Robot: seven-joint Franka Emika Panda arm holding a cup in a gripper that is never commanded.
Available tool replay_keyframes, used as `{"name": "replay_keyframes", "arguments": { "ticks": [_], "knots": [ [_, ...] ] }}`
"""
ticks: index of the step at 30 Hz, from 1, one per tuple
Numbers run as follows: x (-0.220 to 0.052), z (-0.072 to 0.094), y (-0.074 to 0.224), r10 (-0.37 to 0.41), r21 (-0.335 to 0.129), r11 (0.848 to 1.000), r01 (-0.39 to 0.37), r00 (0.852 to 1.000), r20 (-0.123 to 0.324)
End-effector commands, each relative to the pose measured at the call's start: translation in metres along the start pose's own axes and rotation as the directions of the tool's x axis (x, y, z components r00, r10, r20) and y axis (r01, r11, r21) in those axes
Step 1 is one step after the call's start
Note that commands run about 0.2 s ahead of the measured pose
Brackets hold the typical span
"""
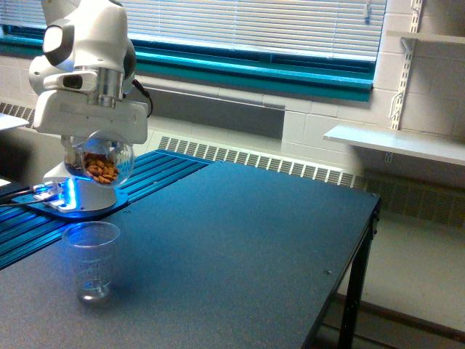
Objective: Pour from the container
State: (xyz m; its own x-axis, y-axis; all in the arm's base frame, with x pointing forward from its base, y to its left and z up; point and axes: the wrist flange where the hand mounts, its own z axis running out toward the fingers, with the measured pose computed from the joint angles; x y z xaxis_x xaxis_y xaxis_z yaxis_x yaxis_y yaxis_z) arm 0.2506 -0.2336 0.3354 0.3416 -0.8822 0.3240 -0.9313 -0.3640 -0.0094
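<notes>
Container (99,161) lies tipped sideways in the gripper (91,142).

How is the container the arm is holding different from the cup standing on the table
The container has a rounded body, is held in the air by the gripper and holds brown nut-like pieces. The cup is taller and tapered, stands upright on the table and looks empty. Both are clear plastic.

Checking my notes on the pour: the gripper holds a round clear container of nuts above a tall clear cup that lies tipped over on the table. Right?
Not quite. In the exterior view the tall clear cup stands upright on the table, not tipped over. The gripper does hold the container of nuts above it.
</notes>
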Motion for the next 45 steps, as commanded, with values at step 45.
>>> {"name": "replay_keyframes", "arguments": {
  "ticks": [45],
  "knots": [
    [-0.029,0.047,0.031,0.006,-0.121,0.993,0.01,0.991,0.135]
  ]
}}
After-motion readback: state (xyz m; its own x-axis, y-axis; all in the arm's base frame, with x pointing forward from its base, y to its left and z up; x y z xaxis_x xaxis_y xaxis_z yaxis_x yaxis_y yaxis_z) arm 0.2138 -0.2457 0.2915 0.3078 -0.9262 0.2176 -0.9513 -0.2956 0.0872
